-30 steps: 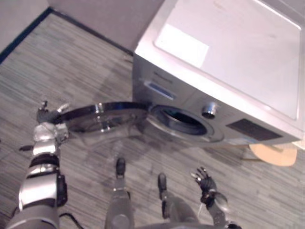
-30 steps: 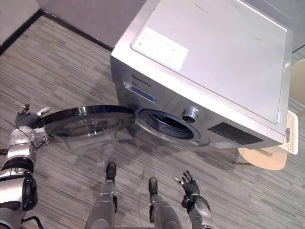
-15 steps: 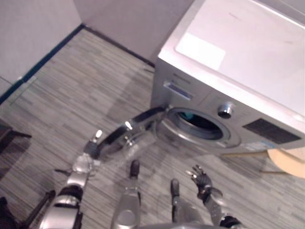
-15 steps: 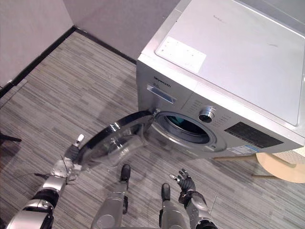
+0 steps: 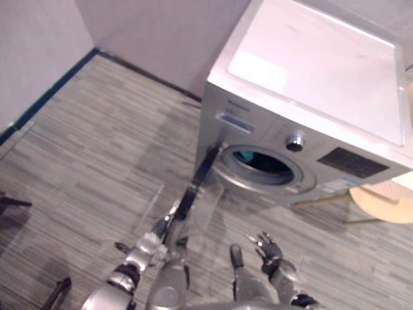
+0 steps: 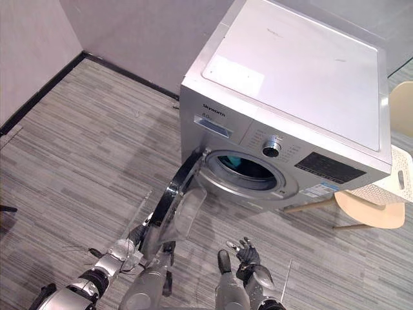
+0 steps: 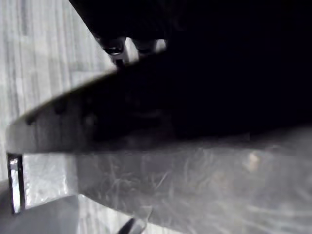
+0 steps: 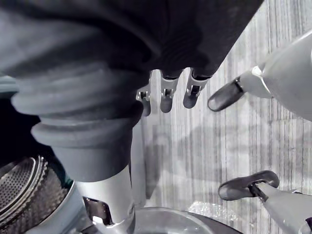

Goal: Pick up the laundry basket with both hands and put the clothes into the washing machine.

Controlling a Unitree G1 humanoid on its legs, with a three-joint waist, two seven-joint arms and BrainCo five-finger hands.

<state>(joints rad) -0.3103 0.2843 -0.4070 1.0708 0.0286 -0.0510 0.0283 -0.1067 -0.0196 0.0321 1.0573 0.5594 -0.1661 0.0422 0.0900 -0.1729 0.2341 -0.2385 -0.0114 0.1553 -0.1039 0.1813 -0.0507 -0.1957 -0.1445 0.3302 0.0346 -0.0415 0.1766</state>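
The silver washing machine [image 6: 290, 84] stands ahead with its round opening [image 6: 248, 171] uncovered and something teal inside the drum. Its glass door [image 6: 173, 203] juts out towards me, seen nearly edge-on. My left hand [image 6: 124, 248] is at the door's outer rim, its fingers [image 7: 117, 46] straight and reaching past the dark rim. Low in front of the machine, my right hand [image 5: 271, 250] hangs with relaxed fingers [image 8: 165, 95] and nothing in it. The ribbed metal drum [image 8: 19, 190] shows beside that wrist.
A pale wooden stool [image 6: 361, 210] stands right of the machine with a white perforated container [image 6: 384, 190] on it. A grey wall [image 6: 142, 32] with a dark skirting runs behind and to the left. Striped grey floor [image 6: 77, 142] lies open on the left.
The door has swung from lying wide open on the left to pointing at me, with my left hand following its rim. The camera has also shifted. The right hand has moved a short way sideways.
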